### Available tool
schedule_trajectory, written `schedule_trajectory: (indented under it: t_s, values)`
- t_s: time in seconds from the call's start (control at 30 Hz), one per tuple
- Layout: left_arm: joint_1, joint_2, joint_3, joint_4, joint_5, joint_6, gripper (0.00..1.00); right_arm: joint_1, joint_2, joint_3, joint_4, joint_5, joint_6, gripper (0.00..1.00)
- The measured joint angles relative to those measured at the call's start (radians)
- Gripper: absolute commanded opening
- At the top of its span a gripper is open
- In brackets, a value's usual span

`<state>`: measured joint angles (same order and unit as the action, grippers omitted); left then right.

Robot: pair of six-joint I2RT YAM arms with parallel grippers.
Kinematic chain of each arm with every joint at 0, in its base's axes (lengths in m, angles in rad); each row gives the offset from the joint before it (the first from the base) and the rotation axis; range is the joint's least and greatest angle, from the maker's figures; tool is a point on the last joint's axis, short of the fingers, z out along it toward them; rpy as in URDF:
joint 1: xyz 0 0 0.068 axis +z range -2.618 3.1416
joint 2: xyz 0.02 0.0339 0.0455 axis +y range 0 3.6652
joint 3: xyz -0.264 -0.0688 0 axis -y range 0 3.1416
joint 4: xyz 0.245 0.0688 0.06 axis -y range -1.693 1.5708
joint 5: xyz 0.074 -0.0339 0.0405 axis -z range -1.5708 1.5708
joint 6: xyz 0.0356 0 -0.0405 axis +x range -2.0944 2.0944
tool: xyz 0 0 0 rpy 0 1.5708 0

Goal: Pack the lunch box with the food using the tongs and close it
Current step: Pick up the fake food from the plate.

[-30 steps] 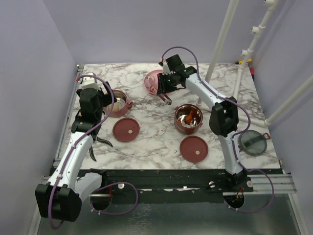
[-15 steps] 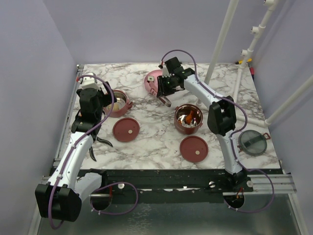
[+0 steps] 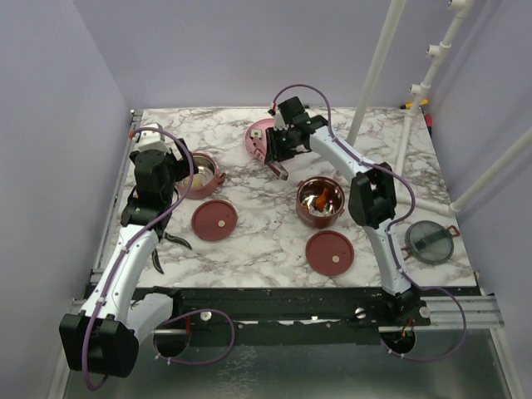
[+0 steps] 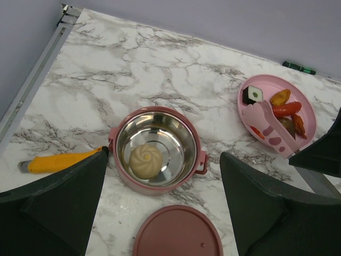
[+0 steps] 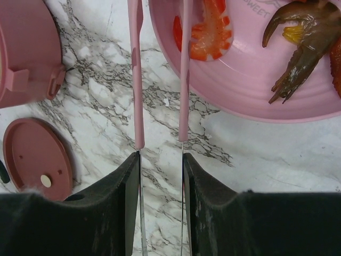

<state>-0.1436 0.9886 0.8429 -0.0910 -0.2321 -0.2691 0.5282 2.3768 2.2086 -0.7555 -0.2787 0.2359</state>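
My right gripper (image 5: 161,157) is shut on the slim pink tongs (image 5: 137,80), one arm against each finger. The tongs' tips reach over the pink plate (image 5: 250,90), beside a red piece of food (image 5: 208,26) and a brown shrimp-like piece (image 5: 298,48). The tongs (image 4: 269,125) lie across that plate's near side. My left gripper (image 4: 165,153) hangs open above one lunch box tier (image 4: 120,176) that holds a tan round ball (image 4: 145,161). The other tier (image 3: 320,201) stands mid-table with food in it. Two maroon disc lids (image 3: 214,219) (image 3: 329,252) lie flat, and the clear grey top lid (image 3: 431,242) is at the right.
A yellow utility knife (image 4: 58,161) lies left of the left tier. Black-handled pliers (image 3: 170,241) rest near the left arm. White poles (image 3: 378,66) rise at the back right. Purple walls close the left and back sides.
My right gripper with the tongs has come down slightly. The left arm has not moved.
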Motion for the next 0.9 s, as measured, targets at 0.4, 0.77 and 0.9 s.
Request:
schedule_trajectory:
  t_s: [0.4,0.77,0.9]
  values:
    - [0.000,-0.003,0.000,0.000,0.000,0.000,0.88,0.000,0.006,-0.009,0.007,0.000,0.009,0.01]
    - [0.000,-0.005,0.000,0.000,0.000,0.000,0.88,0.000,-0.077,-0.087,0.058,0.000,0.035,0.01]
    - [0.000,-0.005,0.000,0.000,0.000,0.000,0.88,0.000,-0.149,-0.100,0.090,-0.001,0.043,0.01]
